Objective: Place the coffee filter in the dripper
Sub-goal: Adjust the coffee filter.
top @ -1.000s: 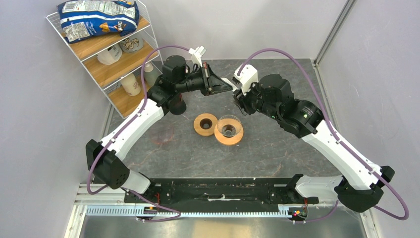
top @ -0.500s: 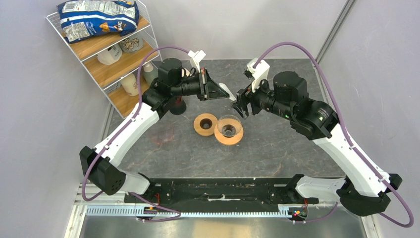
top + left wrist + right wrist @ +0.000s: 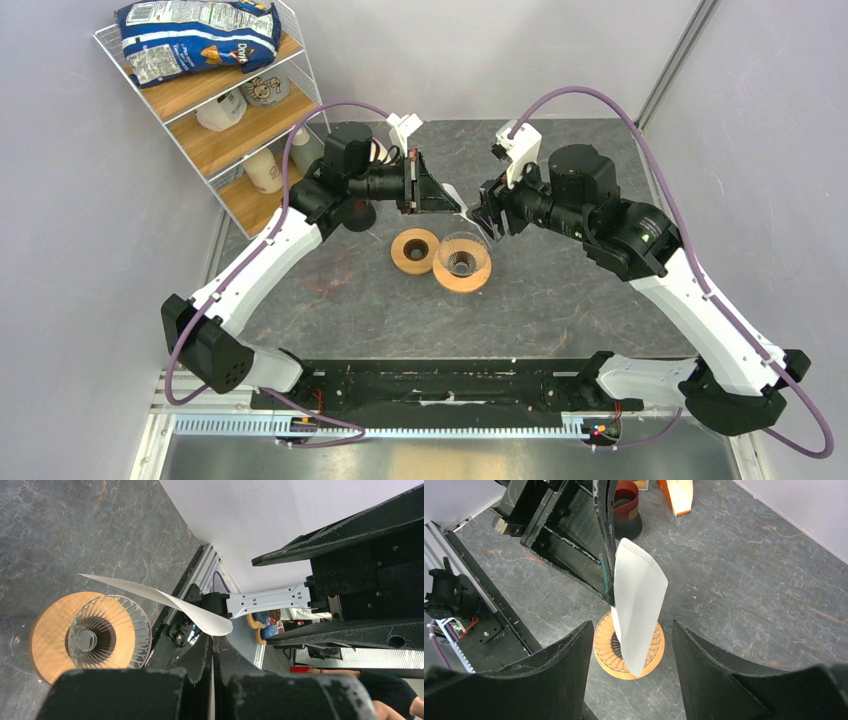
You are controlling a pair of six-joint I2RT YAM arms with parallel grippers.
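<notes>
My left gripper (image 3: 452, 197) is shut on the coffee filter (image 3: 466, 210), a thin cream-white paper cone, and holds it in the air just above the dripper (image 3: 461, 262). In the left wrist view the filter (image 3: 165, 600) sticks out from the pinched fingertips over the glass dripper (image 3: 100, 635). My right gripper (image 3: 486, 219) is open, facing the filter from the right. In the right wrist view the filter (image 3: 639, 605) hangs between my open right fingers (image 3: 569, 665), with the dripper's wooden collar (image 3: 603, 647) below it.
A bare wooden ring (image 3: 415, 250) lies left of the dripper. A dark cup (image 3: 626, 510) and an orange-and-white packet (image 3: 679, 495) stand at the back. A wire shelf rack (image 3: 215, 100) with a chip bag is at the back left.
My left gripper has carried the filter a little lower, toward the dripper. My right arm has lifted and drawn back to the right, its open gripper still facing the filter.
</notes>
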